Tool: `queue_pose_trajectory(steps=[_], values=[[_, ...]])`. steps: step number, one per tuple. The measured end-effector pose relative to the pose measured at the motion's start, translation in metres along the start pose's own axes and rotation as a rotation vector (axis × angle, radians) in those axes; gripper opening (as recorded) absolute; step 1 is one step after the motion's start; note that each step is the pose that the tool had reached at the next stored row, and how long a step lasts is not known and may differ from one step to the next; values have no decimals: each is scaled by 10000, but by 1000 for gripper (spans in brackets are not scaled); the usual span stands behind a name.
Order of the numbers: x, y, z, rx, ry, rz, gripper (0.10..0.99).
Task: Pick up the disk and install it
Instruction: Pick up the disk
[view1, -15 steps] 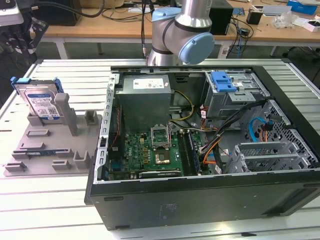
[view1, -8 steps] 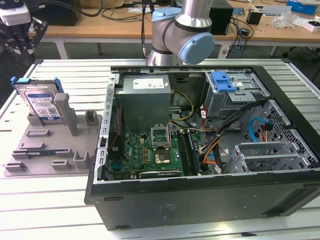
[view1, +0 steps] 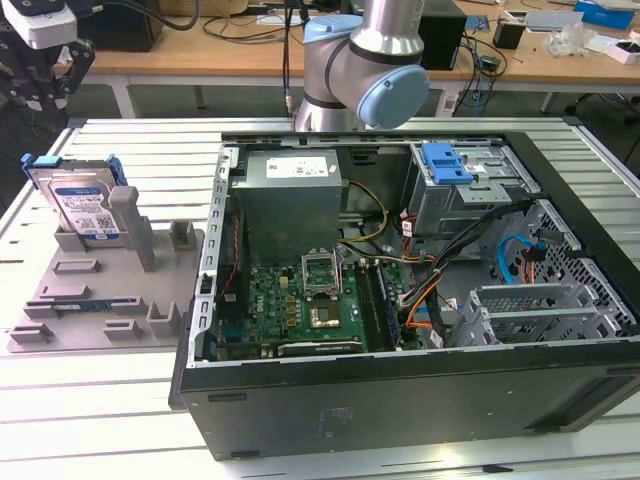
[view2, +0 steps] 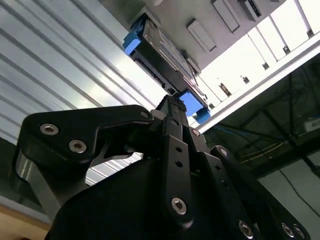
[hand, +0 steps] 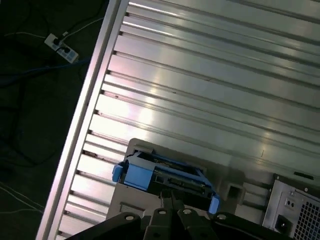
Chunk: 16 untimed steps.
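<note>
Gripper (hand: 171, 199) held over the disk (view1: 85, 205)
In the exterior view it is seen at the disk's 12 o'clock, clear of it, fingers closed together.

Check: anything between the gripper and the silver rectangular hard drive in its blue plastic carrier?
Nothing visible: in the first wrist view the gripper points straight at the silver hard drive, with no object between them.

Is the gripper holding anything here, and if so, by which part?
Nothing is held. The black gripper hangs above the blue-framed silver hard drive, which stands in the grey fixture.
</note>
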<state>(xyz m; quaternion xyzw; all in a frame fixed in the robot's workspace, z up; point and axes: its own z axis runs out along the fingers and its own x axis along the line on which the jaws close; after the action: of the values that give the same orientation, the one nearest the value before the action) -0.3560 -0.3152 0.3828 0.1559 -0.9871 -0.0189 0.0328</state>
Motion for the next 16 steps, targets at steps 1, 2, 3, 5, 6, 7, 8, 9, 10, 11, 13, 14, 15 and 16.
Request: queue_pose_trajectory(steps=[1, 2, 3, 5, 6, 7, 8, 9, 10, 11, 13, 14, 15, 16], values=[[0, 0, 1, 10, 10, -185, 106], [0, 0, 2, 25, 22, -423, 106], [0, 0, 3, 36, 32, -620, 106], [0, 0, 5, 62, 54, -1059, 106], [0, 0, 6, 77, 67, -1320, 106], [0, -1, 7, 88, 76, -1505, 106], [0, 0, 8, 102, 89, -1750, 106], [-1, -1, 9, 113, 98, -1945, 106], [-1, -1, 10, 126, 110, -2174, 106], [-1, -1, 11, 136, 119, -2348, 106], [-1, -1, 15, 164, 143, -2831, 106], [-1, -1, 16, 175, 153, -3016, 106], [-1, -1, 16, 184, 163, -3190, 106], [-1, -1, 18, 194, 172, -3369, 106]])
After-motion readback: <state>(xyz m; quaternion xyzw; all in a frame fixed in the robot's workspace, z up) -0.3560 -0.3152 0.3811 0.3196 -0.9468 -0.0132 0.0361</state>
